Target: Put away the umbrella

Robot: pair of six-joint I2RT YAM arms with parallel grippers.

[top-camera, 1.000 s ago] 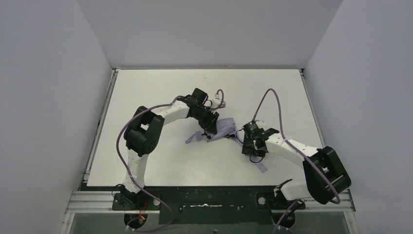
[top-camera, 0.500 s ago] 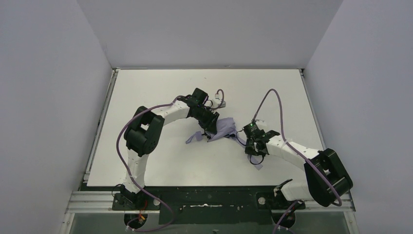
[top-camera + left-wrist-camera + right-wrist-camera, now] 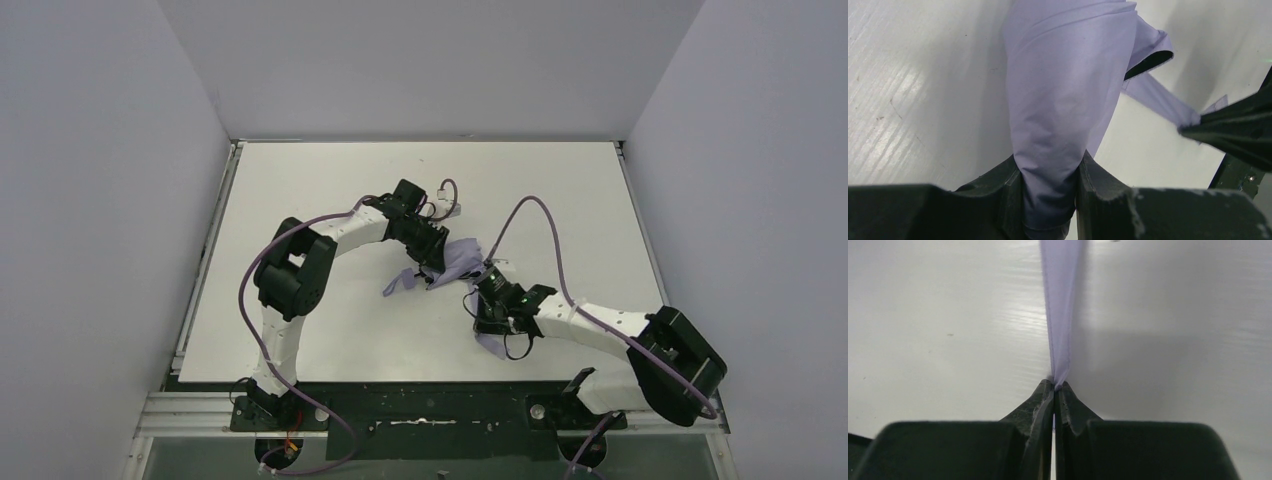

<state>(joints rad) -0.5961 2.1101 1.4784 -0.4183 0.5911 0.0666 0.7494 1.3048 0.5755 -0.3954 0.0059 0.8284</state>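
Top external shows the umbrella [image 3: 458,260] bunched near the middle of the worktop [image 3: 300,190], well apart from every edge. Bare surface runs wide toward the far edge and both far corners. There is less room toward the near right corner, where the right arm [image 3: 600,325] lies low across the worktop. From up there the grips themselves cannot be made out. The left wrist view settles one: the left fingers [image 3: 1098,185] are clenched on a gathered roll of lavender canopy, with a black fold of lining showing on its right side. From there a narrow strap [image 3: 1158,102] runs off to the right, into the tip of the right fingers [image 3: 1233,127]. The right wrist view settles the other: those fingers are pressed tight together partway along the strap, and the strap stretches straight away over bare worktop.
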